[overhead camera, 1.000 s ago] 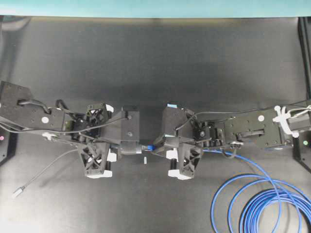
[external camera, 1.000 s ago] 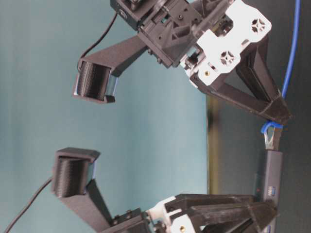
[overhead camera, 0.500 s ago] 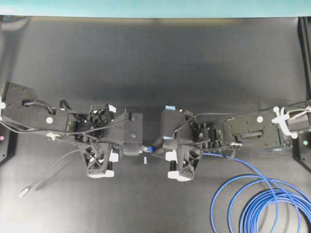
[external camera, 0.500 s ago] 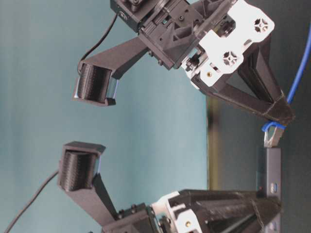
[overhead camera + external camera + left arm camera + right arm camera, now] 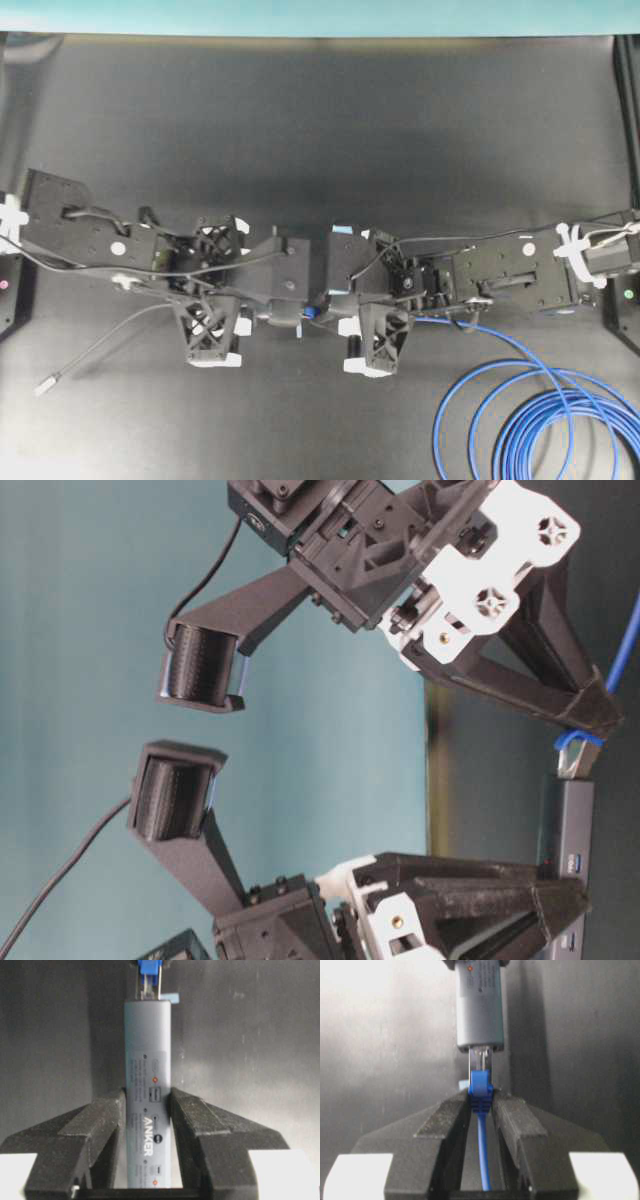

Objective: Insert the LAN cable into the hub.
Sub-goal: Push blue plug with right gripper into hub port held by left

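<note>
Closer now, right tool (image 5: pixel 481 1105) presses LAN cable (image 5: pixel 481 1091) into hub (image 5: pixel 479 1005).

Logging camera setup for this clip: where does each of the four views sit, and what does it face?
Overhead: looks straight down on the table; both arms show.
Table-level: low, image turned sideways; right gripper and left gripper.
Left wrist: along its fingers at the hub.
Right wrist: along its fingers at the LAN cable plug.
Both wrist views share plug meeting hub.
</note>
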Motion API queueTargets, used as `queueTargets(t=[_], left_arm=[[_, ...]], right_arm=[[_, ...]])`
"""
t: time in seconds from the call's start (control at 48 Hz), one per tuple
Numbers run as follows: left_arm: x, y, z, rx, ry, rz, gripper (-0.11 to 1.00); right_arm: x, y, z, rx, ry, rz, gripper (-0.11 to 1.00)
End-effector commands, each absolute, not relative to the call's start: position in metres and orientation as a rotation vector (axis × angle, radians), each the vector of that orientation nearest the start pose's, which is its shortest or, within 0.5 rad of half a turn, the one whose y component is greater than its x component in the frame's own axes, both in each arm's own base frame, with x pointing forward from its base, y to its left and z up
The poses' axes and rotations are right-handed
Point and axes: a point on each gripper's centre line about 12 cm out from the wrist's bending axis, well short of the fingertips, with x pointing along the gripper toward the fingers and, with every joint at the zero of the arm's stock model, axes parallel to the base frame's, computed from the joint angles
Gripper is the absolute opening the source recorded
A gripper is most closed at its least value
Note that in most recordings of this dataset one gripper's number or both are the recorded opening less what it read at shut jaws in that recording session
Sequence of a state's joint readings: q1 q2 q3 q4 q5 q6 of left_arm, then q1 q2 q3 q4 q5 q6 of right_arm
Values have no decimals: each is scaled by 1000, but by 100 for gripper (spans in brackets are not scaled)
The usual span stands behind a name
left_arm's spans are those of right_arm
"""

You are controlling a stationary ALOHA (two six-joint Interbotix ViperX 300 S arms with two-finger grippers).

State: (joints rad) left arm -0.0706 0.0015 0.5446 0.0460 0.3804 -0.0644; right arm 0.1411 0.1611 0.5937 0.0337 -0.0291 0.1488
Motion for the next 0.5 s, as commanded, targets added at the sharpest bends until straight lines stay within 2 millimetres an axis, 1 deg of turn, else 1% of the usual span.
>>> queueTargets(t=[0.0, 0.292, 0.479], left_arm=[[400, -24, 195, 36, 861, -43, 30], [407, -26, 200, 46, 825, -53, 30], [407, -27, 200, 50, 824, -57, 30]], right_arm=[[422, 62, 148, 120, 670, 81, 13], [422, 60, 150, 125, 642, 78, 13], [423, 56, 152, 132, 610, 72, 13]])
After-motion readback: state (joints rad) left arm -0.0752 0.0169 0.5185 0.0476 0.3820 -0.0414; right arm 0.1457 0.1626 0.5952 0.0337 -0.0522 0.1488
